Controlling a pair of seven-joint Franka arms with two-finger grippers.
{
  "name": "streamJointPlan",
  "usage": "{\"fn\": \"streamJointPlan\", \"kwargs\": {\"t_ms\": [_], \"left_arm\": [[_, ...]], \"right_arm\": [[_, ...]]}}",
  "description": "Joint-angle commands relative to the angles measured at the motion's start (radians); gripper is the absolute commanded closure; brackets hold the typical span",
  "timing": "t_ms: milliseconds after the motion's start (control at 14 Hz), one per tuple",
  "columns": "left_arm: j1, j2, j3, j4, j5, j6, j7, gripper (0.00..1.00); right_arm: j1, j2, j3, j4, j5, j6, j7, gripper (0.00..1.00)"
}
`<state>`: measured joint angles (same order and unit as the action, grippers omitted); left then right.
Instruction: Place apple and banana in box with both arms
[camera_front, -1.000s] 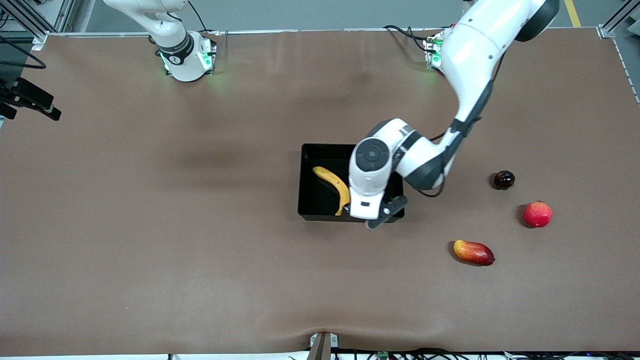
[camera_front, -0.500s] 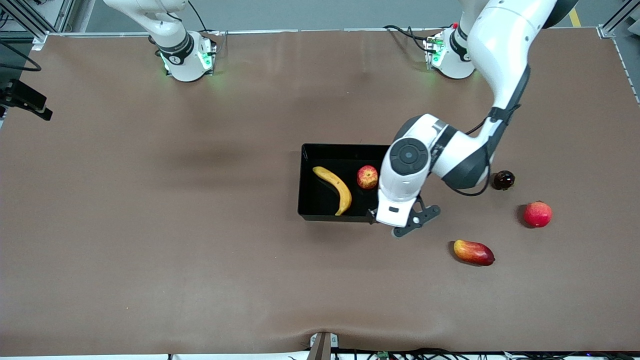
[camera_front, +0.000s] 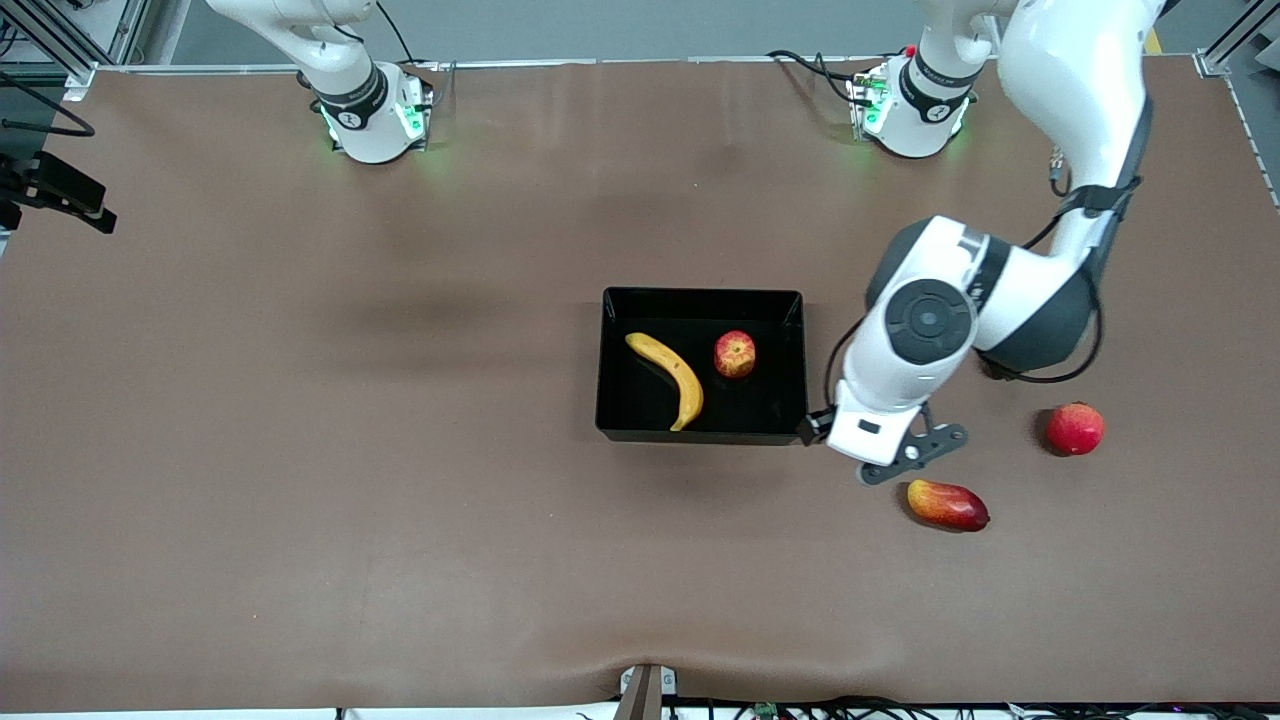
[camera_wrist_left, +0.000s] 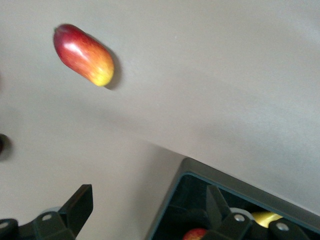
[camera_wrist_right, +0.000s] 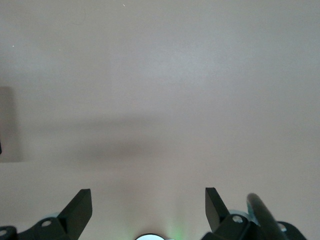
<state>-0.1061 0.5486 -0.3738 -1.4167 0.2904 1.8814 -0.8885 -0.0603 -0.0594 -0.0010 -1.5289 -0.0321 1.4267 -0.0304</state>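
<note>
The black box (camera_front: 700, 294) sits mid-table. The yellow banana (camera_front: 670, 378) and the small mottled red apple (camera_front: 735, 353) lie in it side by side, apart. My left gripper (camera_front: 862, 442) is open and empty, over the table just off the box's corner toward the left arm's end. The left wrist view shows its gripper (camera_wrist_left: 148, 200) wide open, with the box's corner (camera_wrist_left: 200, 176), a bit of the apple (camera_wrist_left: 195, 234) and the banana (camera_wrist_left: 265, 218). My right gripper (camera_wrist_right: 148, 200) is open and empty over bare table by its own base; that arm waits.
A red-yellow mango-like fruit (camera_front: 947, 505) lies just nearer the front camera than the left gripper; it also shows in the left wrist view (camera_wrist_left: 84, 55). A pinkish-red round fruit (camera_front: 1075, 428) lies farther toward the left arm's end.
The left gripper has moved from over the box out toward the left arm's end, leaving the apple in the box. The arm now covers a small dark fruit. The right arm has not moved.
</note>
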Motion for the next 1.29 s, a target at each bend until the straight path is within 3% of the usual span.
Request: {"fn": "streamJointPlan", "kwargs": {"t_ms": [0,643,929,1214], "left_arm": [[0.041,-0.062,-0.007,-0.025,-0.017,-0.033,0.089,0.0],[0.098,-0.183,-0.008,-0.024,-0.028,-0.166,0.252,0.0],[0.143,-0.243,-0.008,-0.024,-0.109,-0.17,0.272,0.0],[0.18,-0.309,0.001,-0.024,-0.109,-0.171,0.433,0.0]], "right_arm": [[-0.009,0.0,-0.005,0.016,0.008,-0.015,-0.014,0.0],[0.0,0.0,-0.002,0.016,0.011,-0.009,-0.009,0.0],[-0.009,0.001,-0.008,0.016,0.011,-0.015,-0.011,0.0],[-0.006,0.0,-0.008,0.016,0.011,-0.015,-0.009,0.0]]}}
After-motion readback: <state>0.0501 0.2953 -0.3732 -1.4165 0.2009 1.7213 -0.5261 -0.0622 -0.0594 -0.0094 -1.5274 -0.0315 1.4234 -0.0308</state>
